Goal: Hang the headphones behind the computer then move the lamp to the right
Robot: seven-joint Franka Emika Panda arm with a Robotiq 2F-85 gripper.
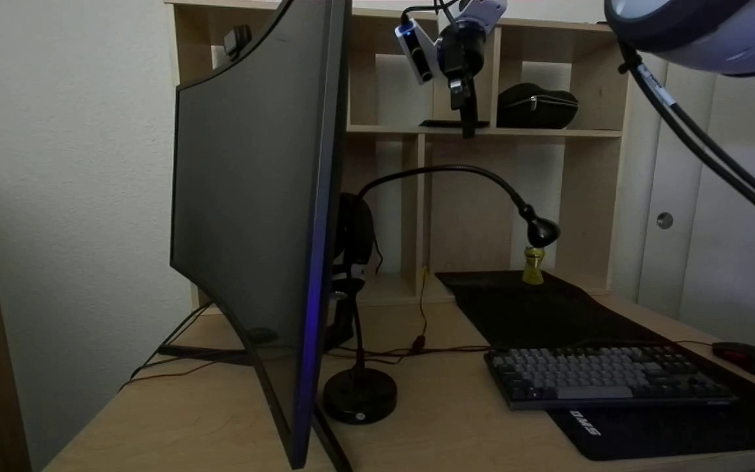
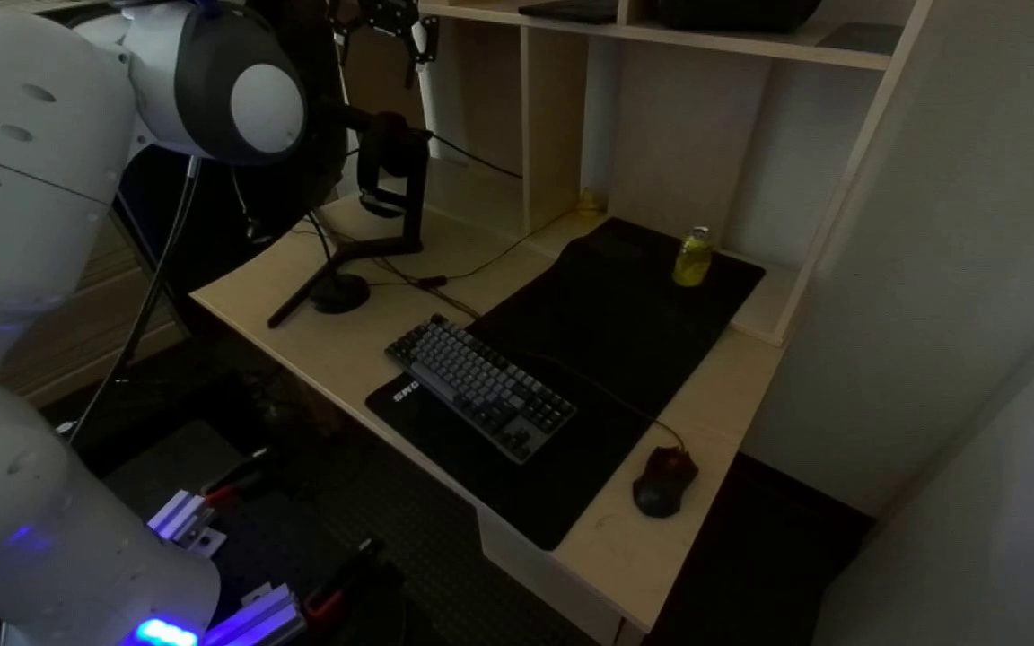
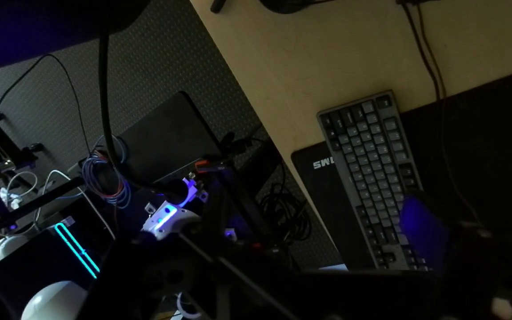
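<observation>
Light-wood flat-topped desk (image 2: 716, 405): below me
Light-wood compartmented shelving (image 1: 469, 219): along its edge
Pale textured wall (image 1: 82, 137): beside the shelving
Dark patterned floor (image 3: 189, 62): lower down
Light: dim

Gooseneck lamp (image 1: 360, 395) is black all over, and the hand (image 1: 465, 121) is mostly black too. The robot arm (image 2: 41, 215) is white with dark grey banding, plus a bright blue light (image 2: 165, 633) down low. The monitor (image 1: 253, 170) is dark grey with a blue-purple sheen on its edge. Keyboard (image 1: 603, 373) mixes grey and black keys, mouse pad (image 2: 607, 314) is black with white lettering, mouse (image 2: 663, 484) is black with some red. Yellow can (image 2: 693, 260), silvery top. Desk (image 1: 456, 413) and shelf unit (image 1: 587, 216) are pale tan wood; the floor (image 3: 162, 58) is grey and dotted.
</observation>
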